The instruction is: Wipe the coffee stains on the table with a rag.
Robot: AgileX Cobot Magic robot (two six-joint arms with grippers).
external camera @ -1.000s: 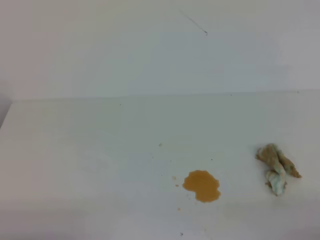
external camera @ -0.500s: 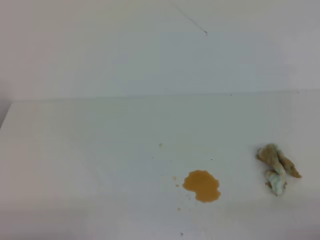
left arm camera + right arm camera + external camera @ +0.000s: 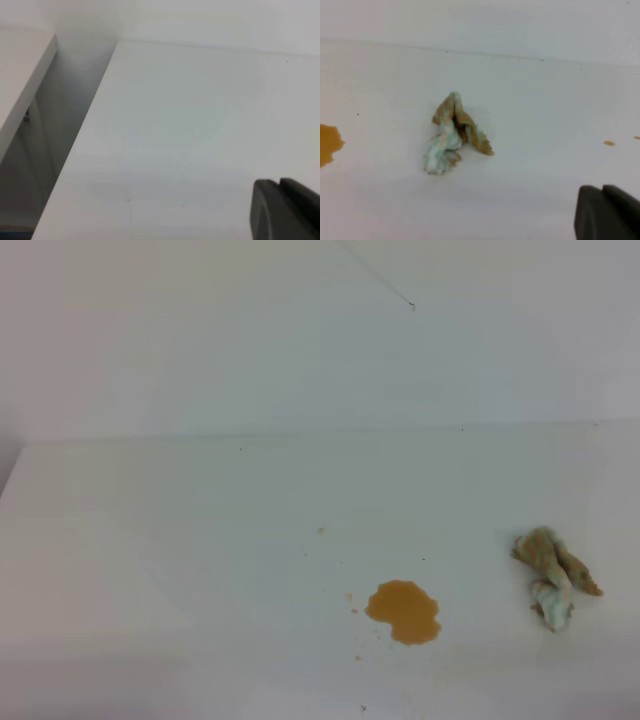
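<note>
The coffee stains (image 3: 403, 612) form an orange-brown blotch near the front middle of the white table (image 3: 200, 540), with a few tiny specks (image 3: 352, 611) to its left. The rag (image 3: 552, 577), a crumpled tan and pale blue wad, lies to the right of the blotch, apart from it. Neither gripper shows in the high view. In the right wrist view the rag (image 3: 451, 135) lies mid-frame, the blotch's edge (image 3: 327, 142) is at far left, and my right gripper (image 3: 602, 190) sits shut and empty at the lower right. My left gripper (image 3: 280, 184) hangs shut over bare table.
The table's left edge (image 3: 85, 130) drops to a gap beside a white ledge (image 3: 22, 75). A white wall (image 3: 300, 340) rises behind the table, with a thin dark line (image 3: 385, 285) on it. Small orange specks (image 3: 609, 143) lie right of the rag.
The rag and the stains lie where they were. The thin dark line on the back wall has not shifted either.
</note>
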